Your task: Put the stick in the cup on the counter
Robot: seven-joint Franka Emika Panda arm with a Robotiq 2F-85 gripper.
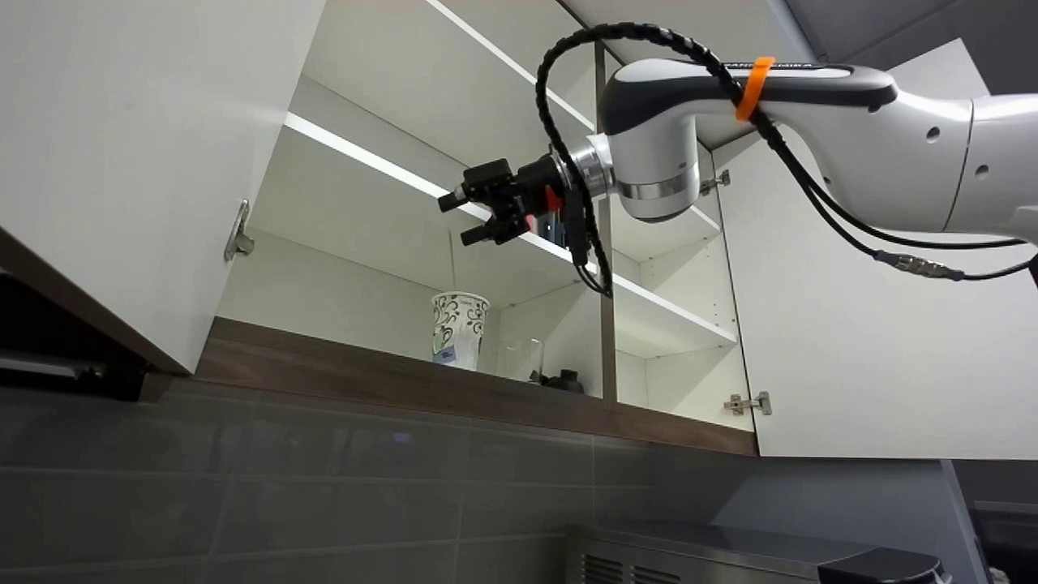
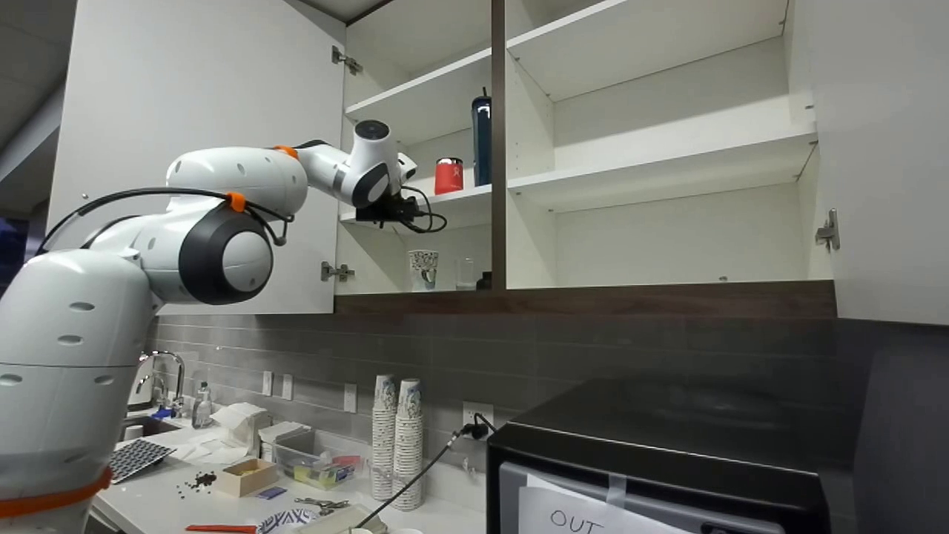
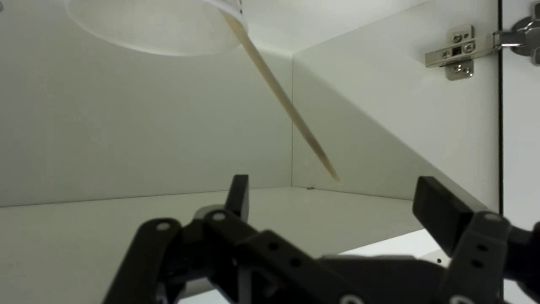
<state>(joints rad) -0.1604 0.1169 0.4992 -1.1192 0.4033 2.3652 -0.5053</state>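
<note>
the thin tan wooden stick (image 3: 283, 100) leans in the swirly white paper cup (image 3: 156, 27), upper left of the wrist view. your black pincer (image 3: 333, 194) is wide apart, holding nothing. the stick seems light but stiff; pinch its free end softly.

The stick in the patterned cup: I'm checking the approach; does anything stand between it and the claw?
Nothing visible does. In the wrist view, the stick shows uncovered from the patterned cup to its tip, ahead of the open claw. The shelf above is only background there.
</note>
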